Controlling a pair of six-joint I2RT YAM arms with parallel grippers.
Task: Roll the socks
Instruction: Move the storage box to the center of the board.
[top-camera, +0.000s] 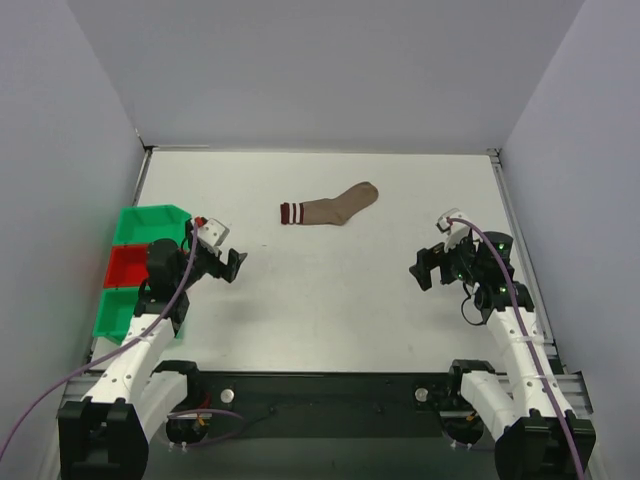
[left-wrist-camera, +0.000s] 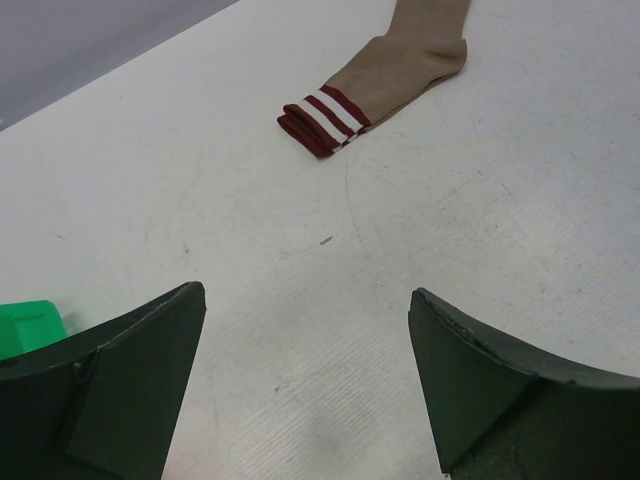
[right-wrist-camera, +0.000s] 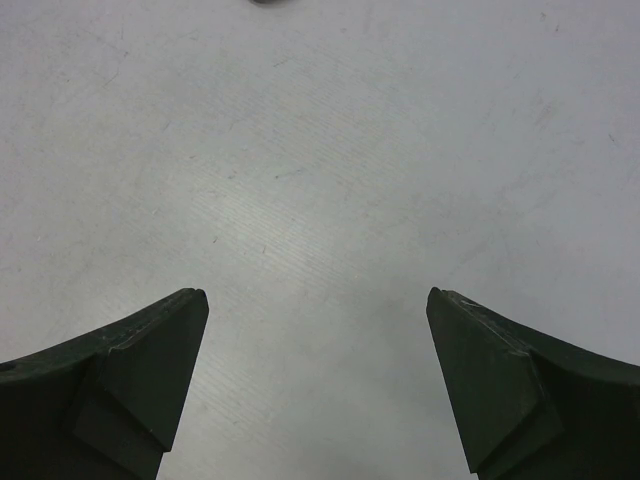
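The rolling has not begun. As I judge it, the step in hand is the approach to the sock. The tan sock (top-camera: 335, 205) lies flat on the white desk (top-camera: 330, 310), in the far middle part, well apart from both arms. Its dark red cuff (left-wrist-camera: 322, 121) with thin white stripes points to the left, and the toe end points to the right. Only one sock is visible (the task speaks of socks, but I see no second one).

The left claw (left-wrist-camera: 308, 293) stands wide open and holds nothing. In its wrist view the cuff is ahead of it and a little to the right, with bare desk between. The right claw (right-wrist-camera: 315, 294) is also fully open and empty. Its wrist view shows almost only bare desk, so the sock is not in front of it. In the top view each claw is at its own side of the desk, and the left arm is just beside a row of small bins (top-camera: 128, 265): green, red and green.

The next move, I think, calls for bringing a claw down to one end of the sock. The left claw and the cuff look the nearest pair. The knit is thin and soft, so the fingers must come low to the desk and pinch the edge without pushing the sock away. The other claw will probably be needed to steady the far end.
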